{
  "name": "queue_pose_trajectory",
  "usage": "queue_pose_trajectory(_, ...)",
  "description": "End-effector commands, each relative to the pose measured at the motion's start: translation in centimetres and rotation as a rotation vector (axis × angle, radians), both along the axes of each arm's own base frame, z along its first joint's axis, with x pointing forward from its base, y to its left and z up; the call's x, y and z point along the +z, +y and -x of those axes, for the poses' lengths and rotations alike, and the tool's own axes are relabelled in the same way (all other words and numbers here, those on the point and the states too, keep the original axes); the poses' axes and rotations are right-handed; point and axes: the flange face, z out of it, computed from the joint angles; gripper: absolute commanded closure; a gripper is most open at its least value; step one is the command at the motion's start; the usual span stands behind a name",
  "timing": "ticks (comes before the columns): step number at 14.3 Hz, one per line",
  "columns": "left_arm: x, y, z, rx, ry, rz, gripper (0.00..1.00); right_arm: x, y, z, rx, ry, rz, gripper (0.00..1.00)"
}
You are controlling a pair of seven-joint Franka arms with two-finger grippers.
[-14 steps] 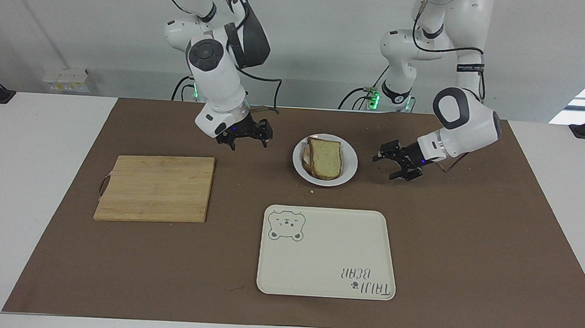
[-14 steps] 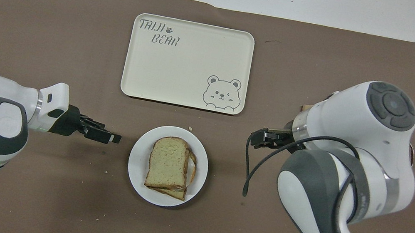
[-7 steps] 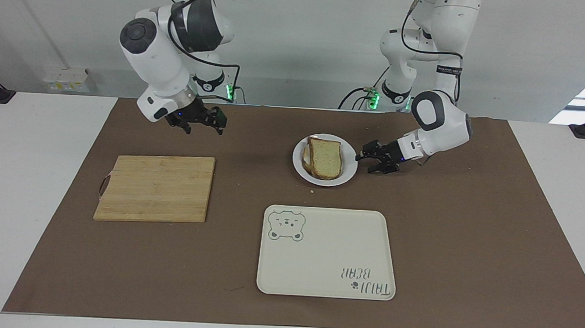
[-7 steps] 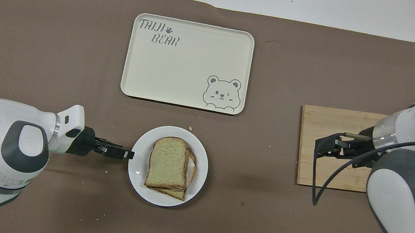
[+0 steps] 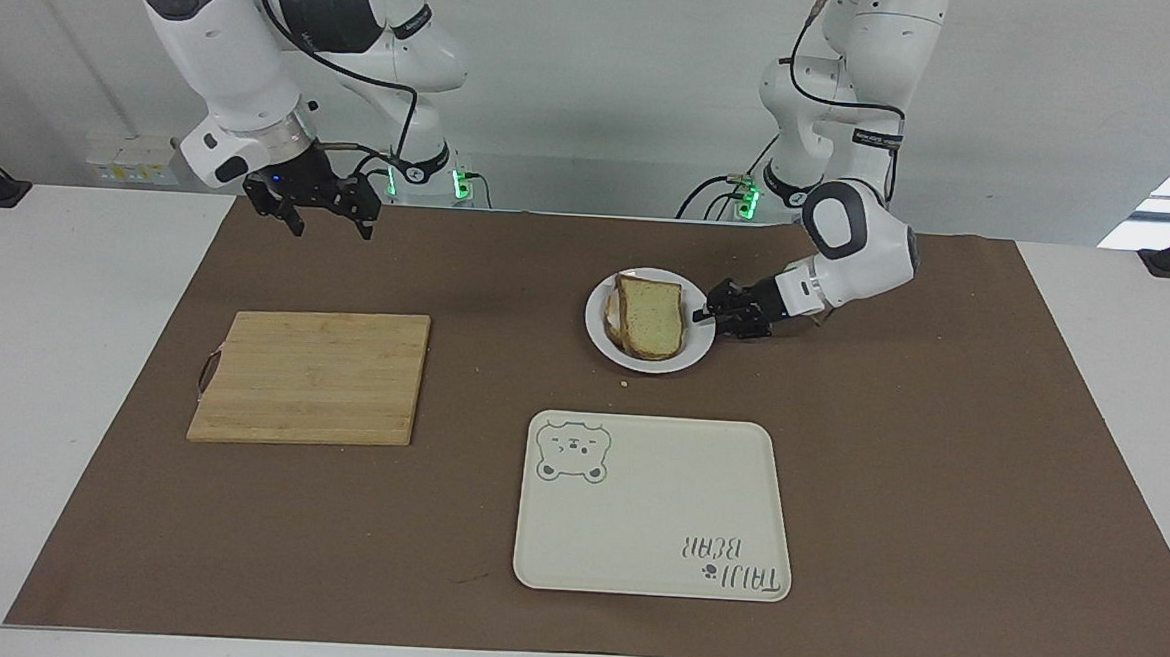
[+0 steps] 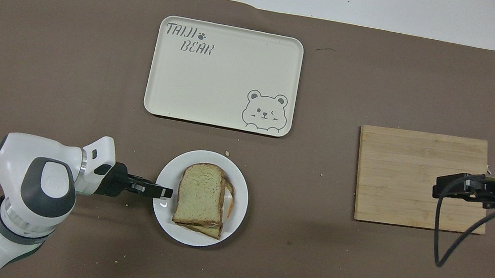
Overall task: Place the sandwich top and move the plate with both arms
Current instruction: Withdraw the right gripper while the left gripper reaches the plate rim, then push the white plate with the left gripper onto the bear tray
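The sandwich top [image 5: 652,315] lies on the stacked sandwich on the small white plate [image 5: 643,364], in the middle of the brown mat near the robots. It also shows in the overhead view [image 6: 201,194], on the plate [image 6: 190,240]. My left gripper [image 5: 704,317] is low at the plate's rim on the left arm's side; in the overhead view its tips [image 6: 168,192] overlap the rim. My right gripper [image 5: 332,227] is open and empty, raised toward the right arm's end of the table; in the overhead view it [image 6: 437,189] covers part of the wooden board.
A cream tray with a bear drawing [image 5: 656,502] lies farther from the robots than the plate; it also shows in the overhead view [image 6: 221,84]. A wooden cutting board [image 5: 312,374] lies toward the right arm's end [image 6: 400,185]. Crumbs lie by the plate.
The left gripper has moved in from beside the plate to its rim. The right gripper has risen and swung away from the plate toward the right arm's end of the table.
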Motion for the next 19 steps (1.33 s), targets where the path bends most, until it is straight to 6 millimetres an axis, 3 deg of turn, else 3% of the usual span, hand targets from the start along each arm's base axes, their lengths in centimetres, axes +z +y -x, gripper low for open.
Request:
queue_pose_trajectory(1, -0.2, -0.5, 0.9, 0.032, -0.001, 0.006, 1.00, 2.5, -1.2, 0.5, 0.015, -0.034, 0.035, 0.00)
queue_pose_trajectory(6, 0.5, 0.6, -1.4, 0.062, 0.018, 0.057, 1.00, 6.4, -1.8, 0.6, 0.014, -0.107, 0.070, 0.00)
queue_pose_trajectory(11, 2.7, 2.1, -6.6, 0.137, 0.084, 0.148, 1.00, 9.6, -2.1, 2.7, 0.006, -0.135, 0.067, 0.00)
queue_pose_trajectory(14, 4.7, 2.2, -10.7, 0.164, 0.128, 0.189, 1.00, 14.0, -2.5, 3.8, -0.001, -0.156, 0.071, 0.00)
queue_pose_trajectory(19, 6.5, 1.2, -17.2, 0.205, 0.178, 0.121, 1.00, 13.0, -3.7, 2.8, 0.032, -0.120, 0.077, 0.00)
